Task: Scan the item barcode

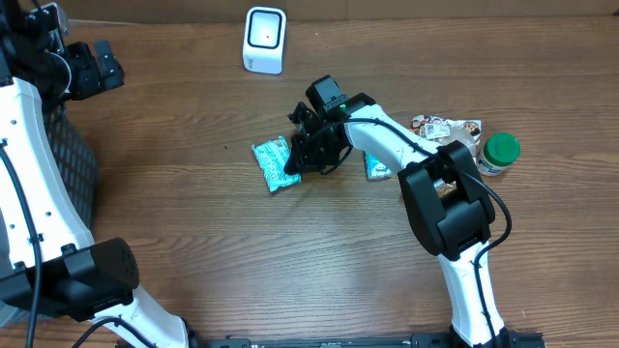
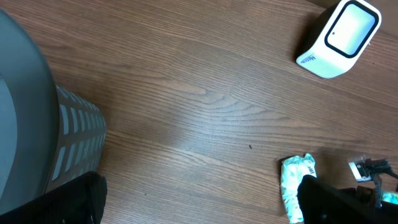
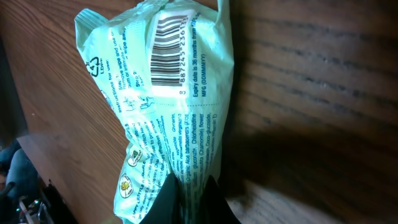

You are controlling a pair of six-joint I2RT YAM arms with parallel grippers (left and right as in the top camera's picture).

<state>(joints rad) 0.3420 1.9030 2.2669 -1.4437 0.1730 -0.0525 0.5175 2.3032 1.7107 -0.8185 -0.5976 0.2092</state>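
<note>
Right gripper point(image 3: 190, 194) is clamped on one crimped end of the packet point(image 1: 275, 164), which lies flat around mid-table, slightly toward the far edge. Barcode point(image 3: 169, 51) faces up at the packet's other end, clear of the fingers. Scanner point(image 1: 264, 40) stands by the far edge, apart from the packet, its window tilted upward. Left gripper point(image 1: 97, 64) is spread wide and empty at the far left corner, near the basket point(image 1: 73, 155), and isn't involved. Risks from here: the grip is a pinch on a thin tail of soft film, so on lift the packet will likely droop or swing, and the barcode end can fold away from the window. The film looks glossy and wrinkled around the code, so glare or a crease could kill the read. The code faces up and has to be turned toward the window. If the wrist under- or over-rotates, the scanner sees an edge or the back. The thin pinch may also slip on a fast swing. The jar point(image 1: 500, 151) and the packs beside it sit under the right arm toward the right edge, and a low sweep could knock them.
</note>
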